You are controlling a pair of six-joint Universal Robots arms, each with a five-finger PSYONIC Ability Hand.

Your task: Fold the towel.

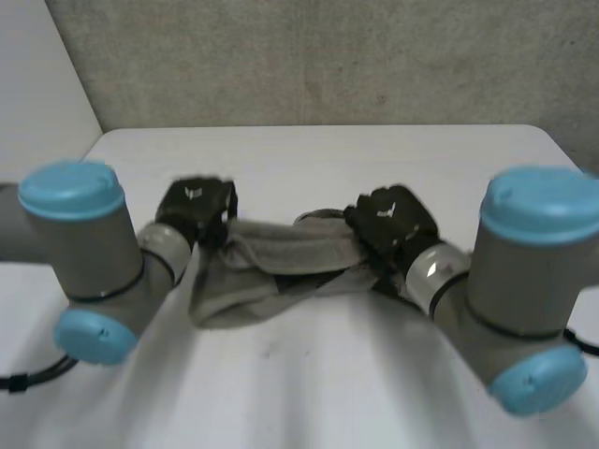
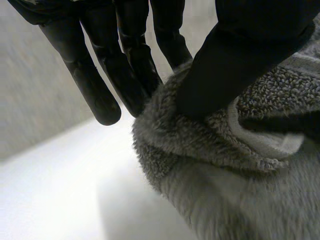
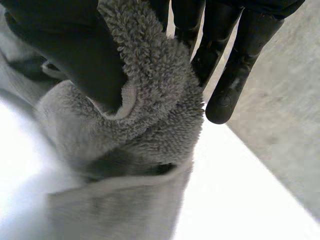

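Arms up front; left hand, right hand fingers clamped on towel ends, spanning it over counter, likely for folding.

A white table with rounded far corners fills the near ground, its surface brightly lit. Behind its far edge rises a rough, speckled grey wall, with a plain pale panel at the far left

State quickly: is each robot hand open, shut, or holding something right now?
Left hand: shut, pinching one end of the fluffy grey terry towel.
Right hand: shut, pinching the same towel's other end.
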